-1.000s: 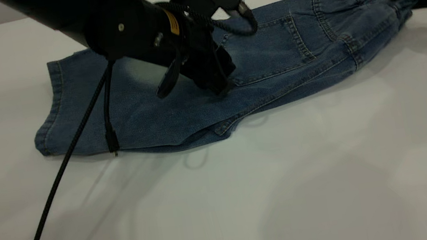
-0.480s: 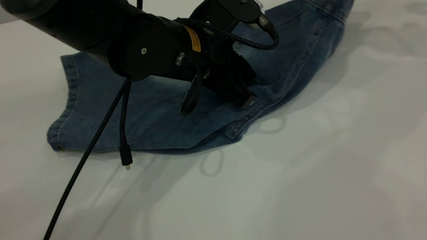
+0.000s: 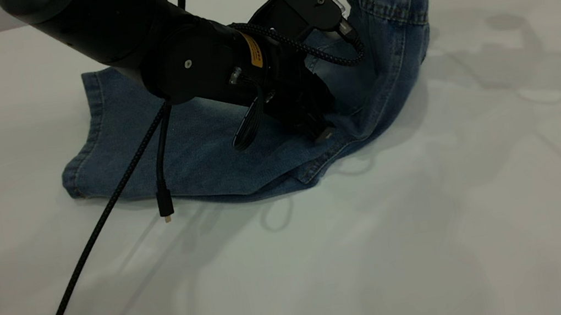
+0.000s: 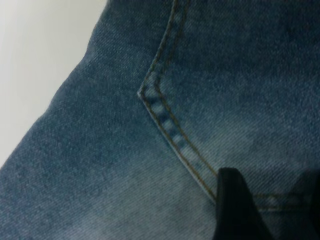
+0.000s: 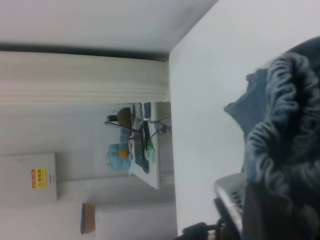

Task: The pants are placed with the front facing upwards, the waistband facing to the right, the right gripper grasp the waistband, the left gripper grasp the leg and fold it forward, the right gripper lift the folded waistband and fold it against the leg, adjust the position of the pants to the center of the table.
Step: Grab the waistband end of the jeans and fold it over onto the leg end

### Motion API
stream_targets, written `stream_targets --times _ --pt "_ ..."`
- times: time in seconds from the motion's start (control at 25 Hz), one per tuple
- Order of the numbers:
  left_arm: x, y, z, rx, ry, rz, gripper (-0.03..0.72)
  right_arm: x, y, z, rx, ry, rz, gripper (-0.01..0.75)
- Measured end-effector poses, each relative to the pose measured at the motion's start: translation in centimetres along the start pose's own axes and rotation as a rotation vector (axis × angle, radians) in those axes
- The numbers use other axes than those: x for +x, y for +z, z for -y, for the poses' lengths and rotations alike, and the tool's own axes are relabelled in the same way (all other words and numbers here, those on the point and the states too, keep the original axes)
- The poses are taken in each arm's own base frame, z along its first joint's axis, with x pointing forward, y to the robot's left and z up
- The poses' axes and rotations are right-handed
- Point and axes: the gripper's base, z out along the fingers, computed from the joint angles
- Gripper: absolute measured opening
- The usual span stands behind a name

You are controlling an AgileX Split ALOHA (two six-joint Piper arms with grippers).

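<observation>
Hanging end: waistband (image 5: 285, 115), gathered and crinkled dark denim, raised above the table (image 3: 433, 212), clenched in the right gripper (image 5: 250, 210) beyond the exterior view's top edge.
Pants (image 3: 213, 151): blue denim, tan stitching, faded pale patch on the leg; leg half flat on the table left of centre, waist half rising steeply.
Hem: left end, double-stitched, lying flat.
Left gripper (image 3: 317, 127): pressed down on the denim at the bend, beside a tan double seam (image 4: 170, 125); finger spread cannot be told.
Cable (image 3: 101, 223): black braided, trailing across the leg.
</observation>
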Motion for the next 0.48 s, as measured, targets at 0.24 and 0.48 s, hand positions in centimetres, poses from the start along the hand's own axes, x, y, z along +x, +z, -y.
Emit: stream_targets --times 0.24,0.48 --pt "0.1 0.0 0.0 0.0 0.0 -0.002 0.341 -0.1 -1.0 -4.0 -0.034 -0.107 0.021 0.032" --pt "0.1 0.0 0.0 0.001 0.002 -0.007 0.341 0.8 -2.3 -8.3 -0.021 -0.194 0.003 0.032"
